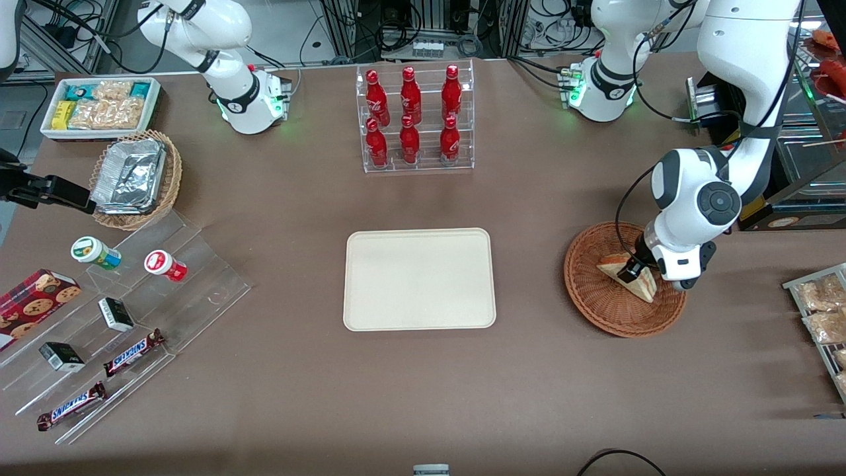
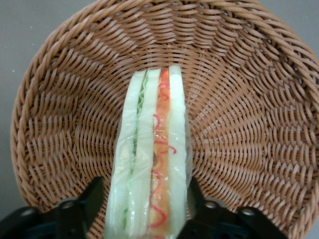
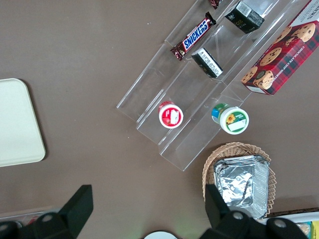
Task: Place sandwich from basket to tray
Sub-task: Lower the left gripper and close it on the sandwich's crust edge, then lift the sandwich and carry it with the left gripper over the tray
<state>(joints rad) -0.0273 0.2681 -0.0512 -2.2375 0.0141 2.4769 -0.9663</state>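
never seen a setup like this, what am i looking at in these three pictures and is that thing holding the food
These are two white robot arms bolted to a brown table. One picture looks at the table from the front; the other two come from small cameras on each arm's wrist.

Only one arm is busy. Its gripper is down in the round brown wicker basket, with its jaws standing on either side of the sandwich, a wrapped triangle with red and green filling. In that arm's wrist picture the sandwich runs between the two black fingers, but I cannot tell if they are pressing it yet.

The cream tray lies at the middle of the table. Red bottles, snack bars and foil containers also stand around.
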